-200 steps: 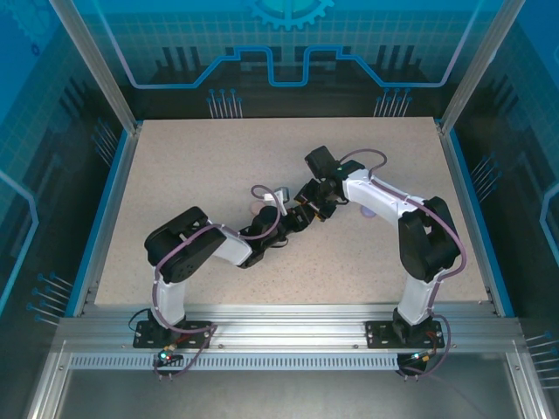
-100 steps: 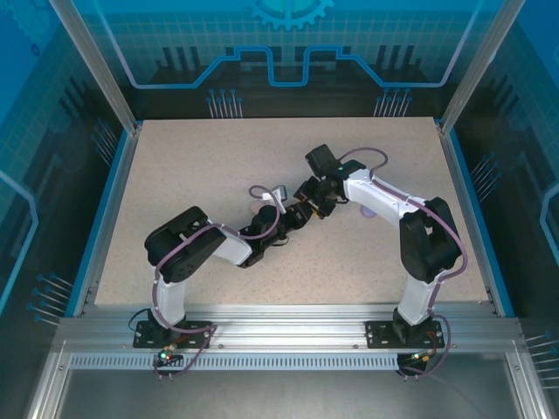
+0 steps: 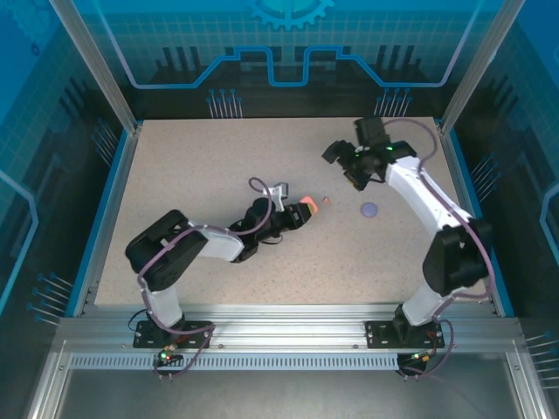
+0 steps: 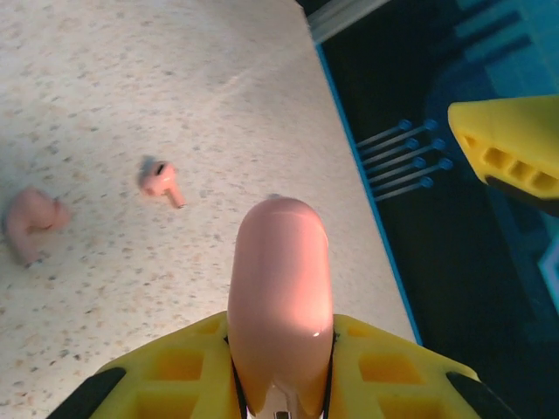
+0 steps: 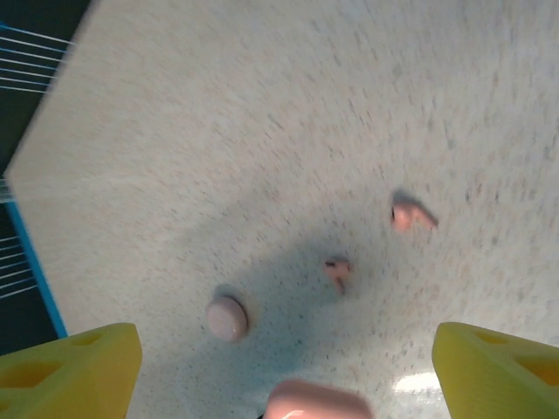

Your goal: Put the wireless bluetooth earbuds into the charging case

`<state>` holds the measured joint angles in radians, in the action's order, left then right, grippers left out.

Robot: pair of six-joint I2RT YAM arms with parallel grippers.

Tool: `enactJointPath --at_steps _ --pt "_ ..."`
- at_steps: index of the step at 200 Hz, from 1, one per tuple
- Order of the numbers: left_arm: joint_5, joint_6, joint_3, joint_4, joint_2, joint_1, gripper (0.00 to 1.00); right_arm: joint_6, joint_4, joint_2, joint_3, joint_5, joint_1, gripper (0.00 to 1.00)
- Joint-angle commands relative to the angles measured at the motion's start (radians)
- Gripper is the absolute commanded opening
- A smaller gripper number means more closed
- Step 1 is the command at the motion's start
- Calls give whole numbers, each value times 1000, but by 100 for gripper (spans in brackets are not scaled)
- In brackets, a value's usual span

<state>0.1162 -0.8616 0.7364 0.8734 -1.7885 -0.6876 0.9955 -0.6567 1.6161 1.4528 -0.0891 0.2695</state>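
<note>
**Two pink earbuds loose on the bench, case gripped in the left tool**

A tiny pink earbud (image 4: pixel 160 179) lies on the speckled bench (image 3: pixel 192 175), near the middle and just beyond the case. In the left wrist view its rounded head sits upper left and its stem, the long axis, points lower right, flat on the surface. A second bud (image 4: pixel 31 218) lies near it to the left, too blurred to tell its direction.

The left tool (image 3: pixel 297 216) is clamped on a smooth pink case (image 4: pixel 279 297). The case's long axis points straight out from the fingers, toward the bench's right edge. Its lid looks shut, though the seam is hard to see.

The right tool (image 3: pixel 347 166) hangs above the far right of the bench, fingers spread wide and empty. A small purple disc (image 3: pixel 369 209) lies between it and the near edge.

Likely trouble: the buds are small and slick, so a pinch could flick one away. A stem turned the wrong way would jam at the case's socket. A closed lid would block entry altogether.
</note>
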Motion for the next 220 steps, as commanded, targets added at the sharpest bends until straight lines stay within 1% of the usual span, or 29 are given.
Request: enactJointPath --at_steps 1,31,52,69,101,127,151,167,197,220 --pt "269 125 30 -143 101 73 3 -202 102 -110 -145 -105 -32 87" --pt "459 249 92 -332 192 135 3 -287 403 -251 -399 -290 -55 85" --pt "526 323 151 -464 230 151 4 -312 574 -305 -518 -427 -47 85" --pt "556 346 196 -529 234 151 4 -333 637 -328 -567 -477 -31 84" --pt "560 334 225 -527 219 151 4 -358 653 -362 -626 -480 -21 83" --pt "560 334 247 -536 204 149 3 -379 627 -397 -640 -474 -21 82" --pt "559 337 264 -547 197 150 3 -384 631 -422 -654 -504 -17 82" --pt "557 340 271 -550 195 150 3 -385 641 -413 -659 -522 1 81" --pt "560 343 281 -554 192 149 3 -385 652 -367 -651 -490 40 80" --pt "567 344 285 -560 195 149 3 -389 653 -323 -646 -463 39 78"
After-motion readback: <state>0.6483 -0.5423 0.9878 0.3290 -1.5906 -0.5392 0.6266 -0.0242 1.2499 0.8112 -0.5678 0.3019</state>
